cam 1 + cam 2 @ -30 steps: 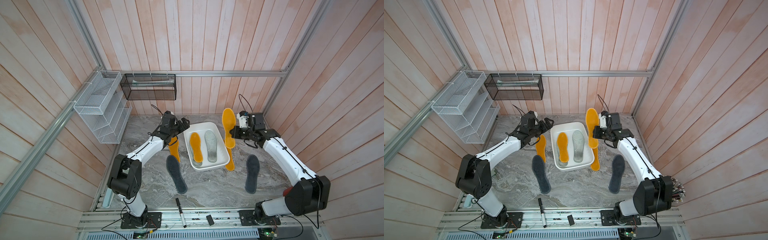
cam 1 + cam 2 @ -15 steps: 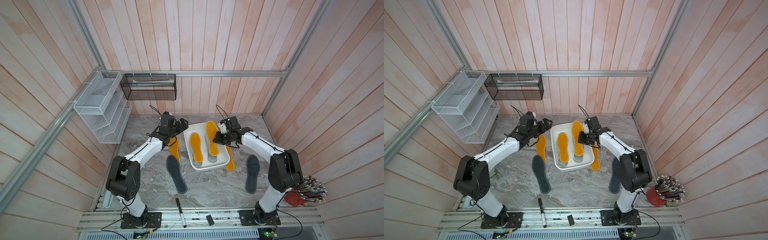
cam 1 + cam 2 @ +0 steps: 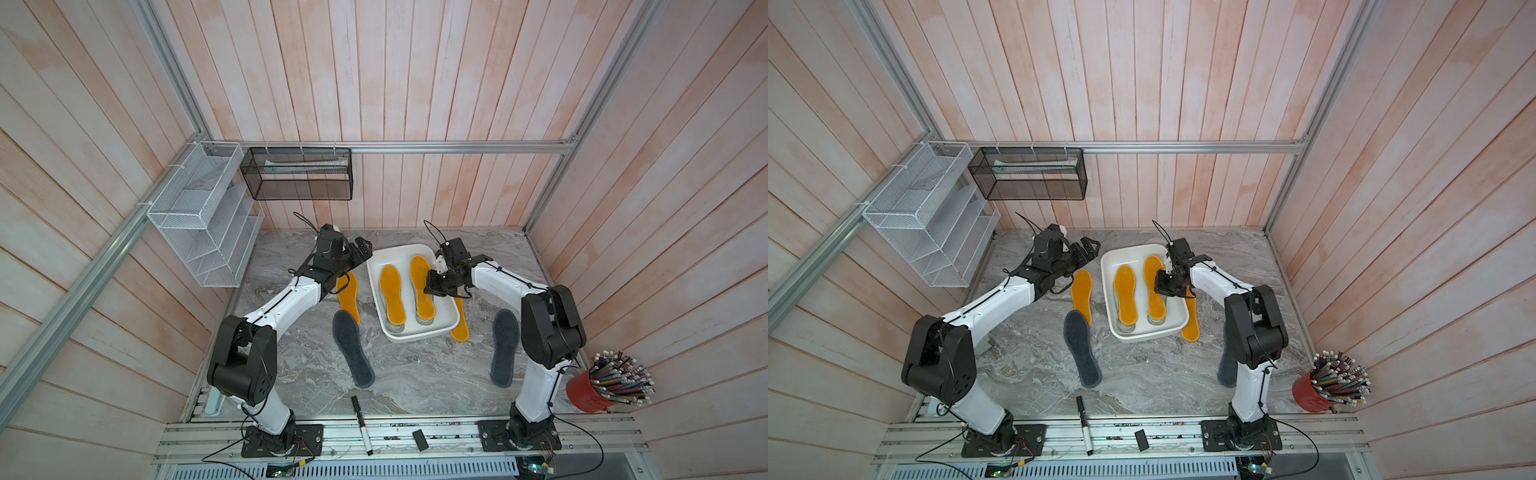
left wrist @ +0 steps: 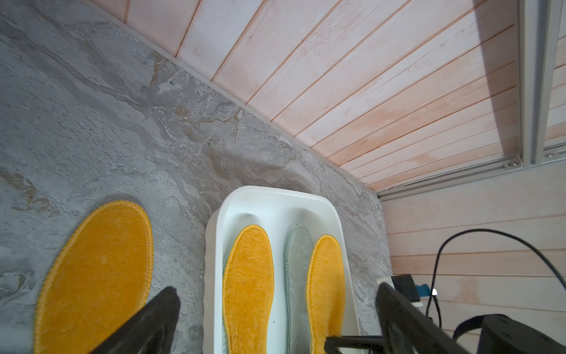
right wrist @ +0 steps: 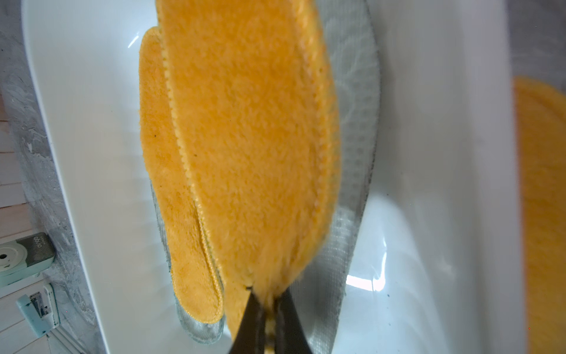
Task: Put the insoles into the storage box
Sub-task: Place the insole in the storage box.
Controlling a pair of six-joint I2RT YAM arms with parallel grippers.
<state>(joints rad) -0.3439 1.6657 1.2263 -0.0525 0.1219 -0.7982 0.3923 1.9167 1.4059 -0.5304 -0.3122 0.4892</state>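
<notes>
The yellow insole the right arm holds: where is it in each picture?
Top view: held insole near the middle, in the storage box, on the right arm's side.
Top view: held insole, same spot.
Left wrist: in the box, the yellow one farther from the loose yellow insole.
Right wrist: fills most of the picture, pinched by the fingers.
Shared landmark: the white storage box, in all four.

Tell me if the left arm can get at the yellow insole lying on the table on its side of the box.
Probably yes. The left gripper hangs open right by that yellow insole, which lies flat on the table beside the storage box, its toe end uncovered.
</notes>
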